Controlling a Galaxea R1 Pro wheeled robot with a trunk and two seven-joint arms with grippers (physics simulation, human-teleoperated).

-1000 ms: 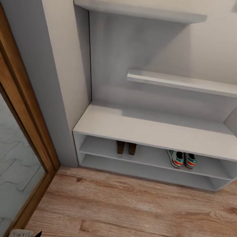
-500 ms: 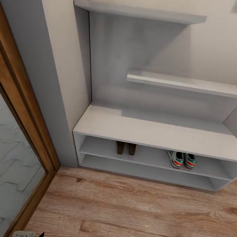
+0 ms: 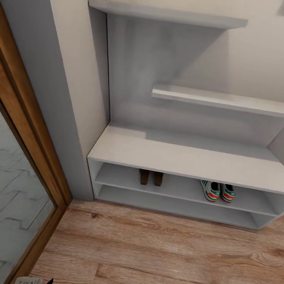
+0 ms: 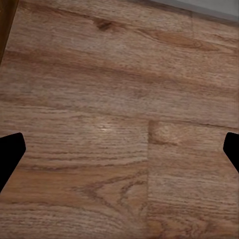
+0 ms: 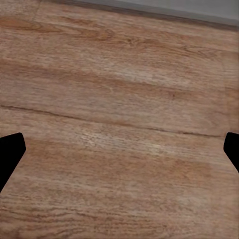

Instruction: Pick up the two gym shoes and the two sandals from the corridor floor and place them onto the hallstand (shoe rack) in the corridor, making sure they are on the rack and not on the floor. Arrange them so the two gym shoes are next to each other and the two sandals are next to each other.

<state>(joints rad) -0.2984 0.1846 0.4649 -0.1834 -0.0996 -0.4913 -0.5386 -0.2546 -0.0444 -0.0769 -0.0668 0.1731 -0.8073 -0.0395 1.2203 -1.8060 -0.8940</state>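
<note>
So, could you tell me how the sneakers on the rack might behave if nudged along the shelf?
The sneakers sit flat on their soles, so they would probably slide, not roll. They look small and light. Standing close together on the rack, one would likely bump the other.

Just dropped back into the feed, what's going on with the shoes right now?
Nothing is being handled. Both sandals sit side by side on the rack's upper low shelf, and both gym shoes sit side by side further right on the same shelf. The wood floor in front has no shoes on it. The left hand and right hand are open over bare floor, holding nothing.
</note>
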